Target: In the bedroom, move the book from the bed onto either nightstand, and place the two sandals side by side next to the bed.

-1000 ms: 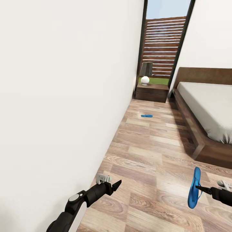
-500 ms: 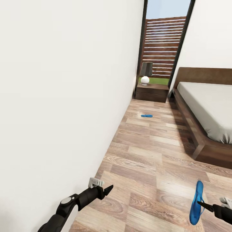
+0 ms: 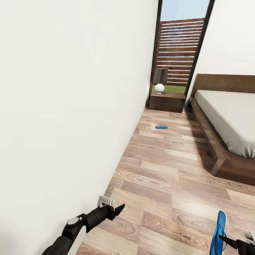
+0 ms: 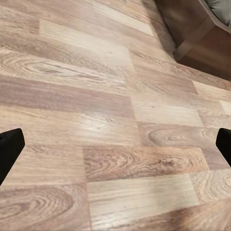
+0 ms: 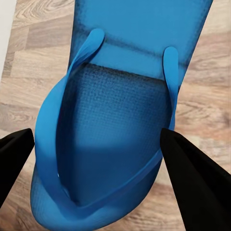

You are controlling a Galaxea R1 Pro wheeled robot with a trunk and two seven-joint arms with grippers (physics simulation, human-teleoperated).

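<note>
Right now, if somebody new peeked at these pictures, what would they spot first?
Probably the bright blue sandal gripped in the right claw, hanging upright over the wood floor. Next, its twin sandal lying flat far ahead near the white wall, short of the nightstand. The big grey bed fills the right side.

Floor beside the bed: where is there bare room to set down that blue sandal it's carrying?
The floor is bare planks between the white wall and the bed frame. Only the other sandal lies there, near the nightstand. The right tool holds the carried sandal low over open planks.
</note>
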